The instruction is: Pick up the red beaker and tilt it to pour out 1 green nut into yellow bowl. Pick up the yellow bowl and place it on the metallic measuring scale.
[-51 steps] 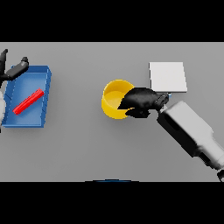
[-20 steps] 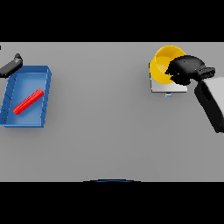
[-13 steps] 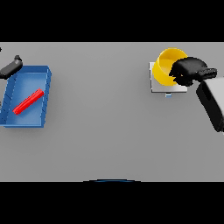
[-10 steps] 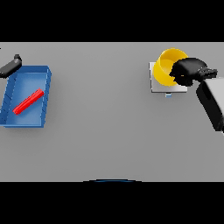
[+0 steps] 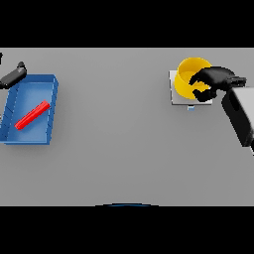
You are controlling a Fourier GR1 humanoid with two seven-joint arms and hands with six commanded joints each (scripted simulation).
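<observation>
yellow bowl (image 5: 189,79): sits on the metallic measuring scale (image 5: 178,95), over its far half, the pale plate showing along the left and near edges
right hand (image 5: 212,82): fingers open over the bowl's right rim, no longer gripping it; the arm comes in from the right edge
bowl from hand: it lies directly to the left of the palm, touching; the rim is round, so there is no long axis to line up with
nearer hand: the right, by far
left hand (image 5: 13,76): at the far left edge, just behind the blue tray (image 5: 50,115), holding nothing; whether the fingers are curled cannot be told
red beaker (image 5: 31,115): lies on its side in the tray, long axis running near-left to far-right
judgement: the bowl looks placed; what seems left is drawing the hand away to the right without dragging the rim
</observation>
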